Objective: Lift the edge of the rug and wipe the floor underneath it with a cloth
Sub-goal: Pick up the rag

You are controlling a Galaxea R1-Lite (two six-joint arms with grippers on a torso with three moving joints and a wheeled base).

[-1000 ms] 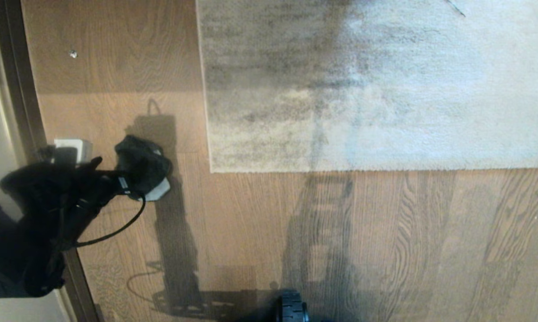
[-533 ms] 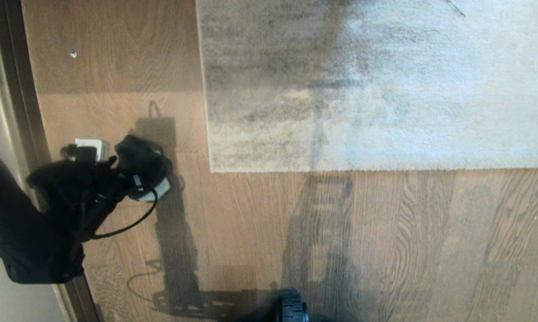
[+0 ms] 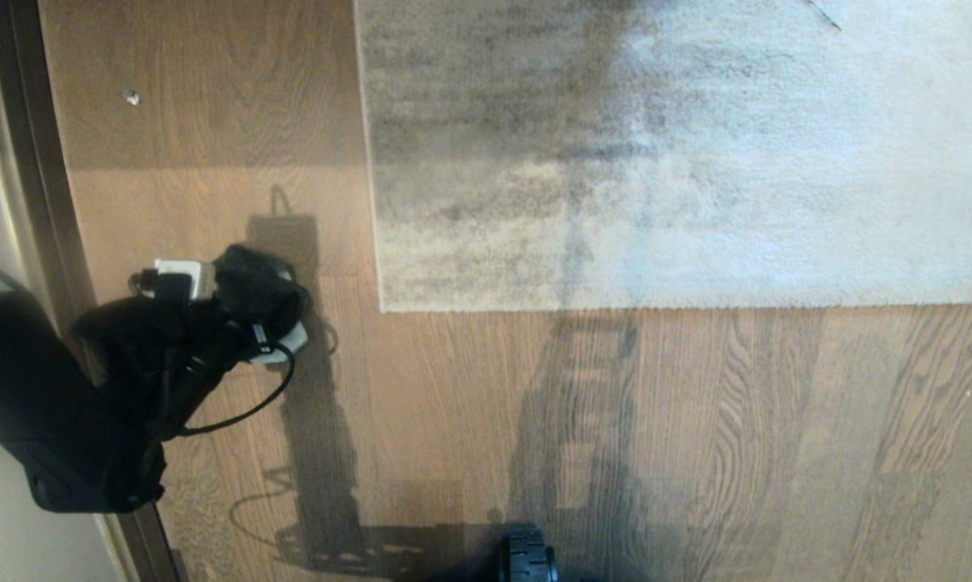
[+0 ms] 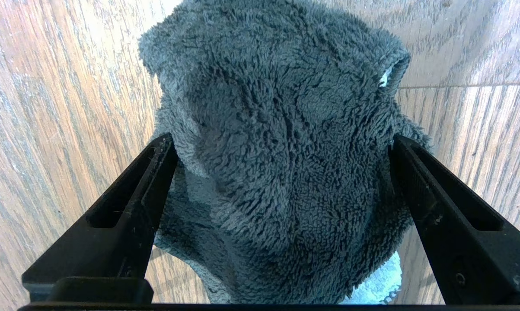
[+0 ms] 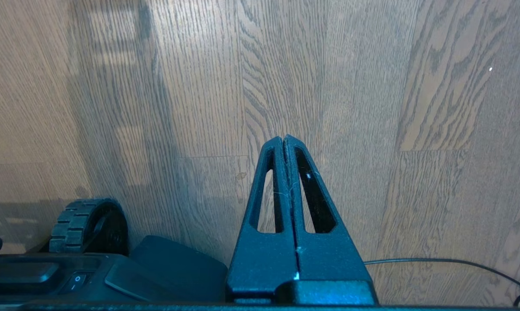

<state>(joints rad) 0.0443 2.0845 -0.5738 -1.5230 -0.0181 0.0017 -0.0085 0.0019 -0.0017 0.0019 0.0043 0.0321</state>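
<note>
The cloth (image 3: 259, 293), a dark fuzzy wad, lies on the brown wood floor (image 3: 469, 404) left of the rug. My left gripper (image 3: 247, 307) is down over it, open. In the left wrist view the cloth (image 4: 285, 142) fills the gap of the gripper (image 4: 281, 140), one black finger (image 4: 126, 207) standing on each side of it. The rug edge (image 3: 655, 305) lies flat on the floor, to the right of the cloth and apart from it. My right gripper (image 5: 283, 139) is shut and empty above bare planks (image 5: 372, 108); it is outside the head view.
A dark door frame strip (image 3: 37, 162) runs along the left. A small pale speck (image 3: 132, 98) lies on the floor at the far left. My base wheel (image 3: 526, 559) shows at the bottom, and a thin cable (image 5: 437, 261) lies across my right gripper from the wheel.
My left arm has slid rightward and forward, bringing the open fingers further around the cloth. Cloth, rug and right gripper have stayed put.
</note>
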